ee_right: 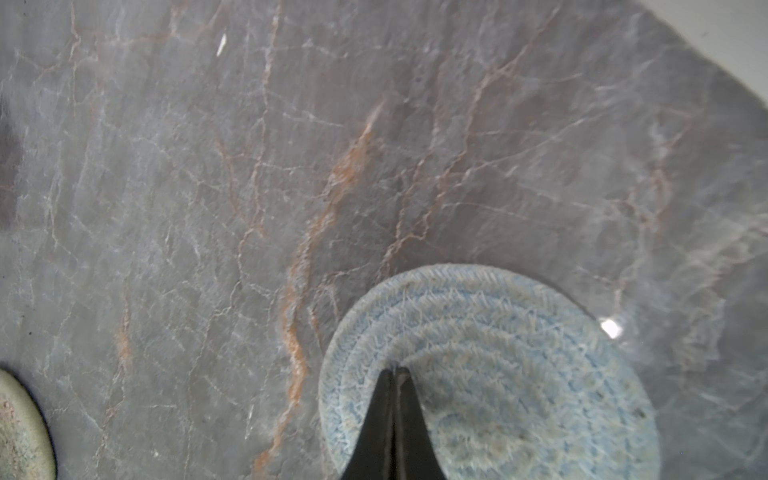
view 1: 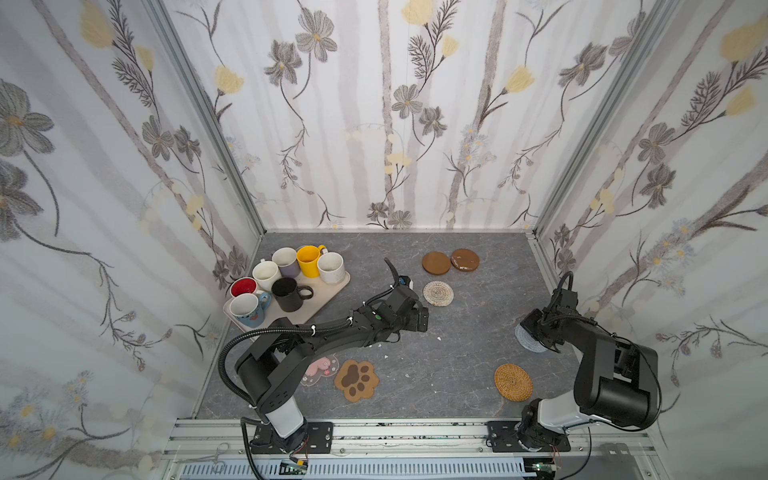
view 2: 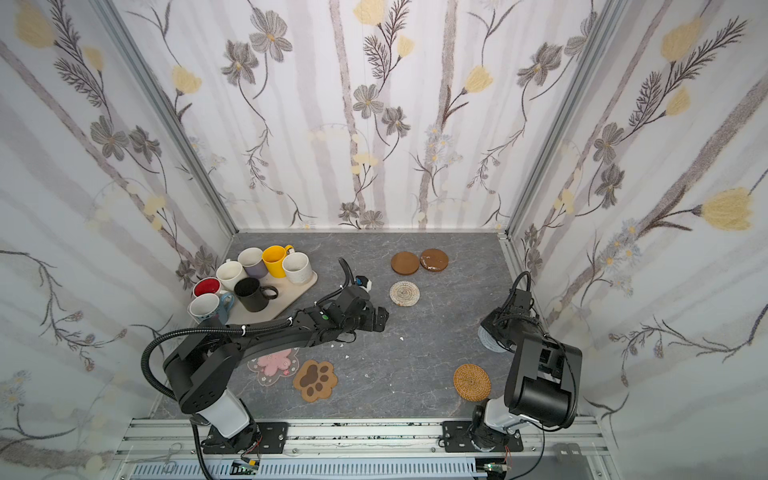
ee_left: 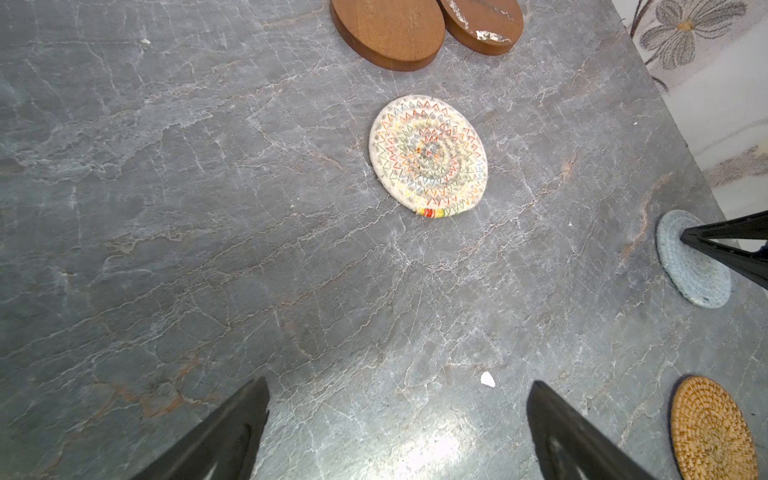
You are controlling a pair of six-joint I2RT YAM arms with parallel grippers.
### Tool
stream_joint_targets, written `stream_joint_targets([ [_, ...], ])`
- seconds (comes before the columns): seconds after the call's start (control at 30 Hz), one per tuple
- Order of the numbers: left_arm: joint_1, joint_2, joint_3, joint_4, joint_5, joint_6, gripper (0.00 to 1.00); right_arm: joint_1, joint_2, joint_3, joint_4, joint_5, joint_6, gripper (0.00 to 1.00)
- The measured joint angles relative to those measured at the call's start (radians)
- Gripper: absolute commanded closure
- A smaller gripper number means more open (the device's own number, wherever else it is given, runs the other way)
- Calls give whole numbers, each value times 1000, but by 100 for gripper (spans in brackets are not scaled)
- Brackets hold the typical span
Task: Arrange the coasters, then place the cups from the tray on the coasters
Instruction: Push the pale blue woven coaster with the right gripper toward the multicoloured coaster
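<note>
Flowered wallpaper panels close three sides of a grey marble-look table [view 1: 457,340].

In both top views a large beige rectangular plastic tray [view 1: 337,286] lies at the far left. Its long axis runs from near-left to far-right, askew to the table's edges. Seven ceramic mugs stand upright and crowded on it:
- a yellow mug [view 1: 308,259]
- a black mug [view 1: 286,294], its handle pointing right
- a red-lined white mug [view 1: 244,286]
- a light blue patterned mug [view 1: 248,311]
- a lilac mug [view 1: 286,262]
- two off-white mugs [view 1: 266,274]

Two brown wooden discs [view 1: 436,263] sit edge to edge at the far middle, with a pale woven round coaster [view 1: 438,293] just in front of them. A brown paw-shaped coaster [view 1: 356,380] and a clear pink-flower coaster [view 2: 276,363] lie side by side at the front left. A tan rattan round coaster [view 1: 513,382] lies at the front right. The table's middle is open.

In the left wrist view, the left gripper [ee_left: 399,384] hangs over bare table with its fingers spread wide, holding nothing. The pale woven round coaster lies ahead of it, well apart.

In the right wrist view, the right gripper [ee_right: 395,374] has its fingers pressed together. Their tips rest on top of a grey round woven coaster [ee_right: 519,374], which lies flat near the right wall.
</note>
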State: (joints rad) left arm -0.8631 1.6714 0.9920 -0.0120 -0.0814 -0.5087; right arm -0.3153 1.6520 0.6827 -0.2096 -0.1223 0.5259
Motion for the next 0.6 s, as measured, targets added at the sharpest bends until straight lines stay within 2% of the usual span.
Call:
stream_joint_targets([
  [0.43, 0, -42, -50, 0, -17, -6, 0, 120, 106, 130, -5, -27, 69, 100],
  [0.6, 2, -66, -74, 0, -29, -8, 0, 148, 166, 217, -19, -47, 54, 100],
])
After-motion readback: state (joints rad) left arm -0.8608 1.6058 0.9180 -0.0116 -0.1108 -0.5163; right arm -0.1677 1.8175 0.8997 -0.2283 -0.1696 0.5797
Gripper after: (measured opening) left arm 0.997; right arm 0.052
